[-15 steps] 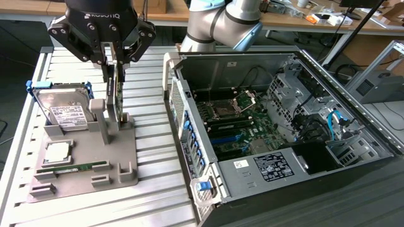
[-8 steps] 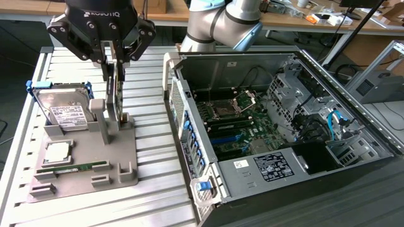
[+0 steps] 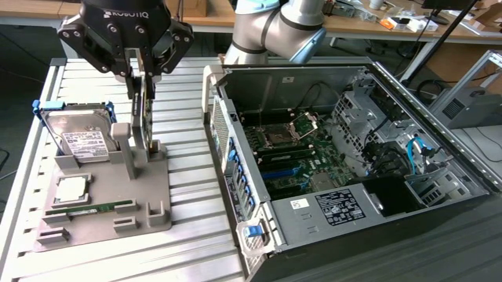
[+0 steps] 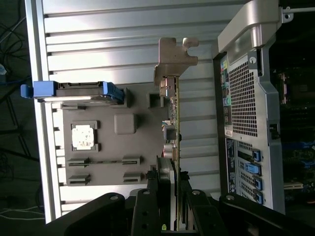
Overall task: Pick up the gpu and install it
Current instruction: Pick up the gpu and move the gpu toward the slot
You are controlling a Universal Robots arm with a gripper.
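Spare parts on a tray beside an open case.
On the slatted table [image 3: 188,247], a grey tray [image 3: 149,226] lies just beside the open PC case [image 3: 314,235]. A hard drive [image 3: 77,138] stands at the tray's far corner, with a CPU [image 3: 72,189] and memory stick [image 3: 90,207] nearer its front edge.

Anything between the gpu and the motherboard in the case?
Yes: the case's rear panel stands upright between the gpu in its holder and the motherboard. The top side is open; nothing visible covers the board.
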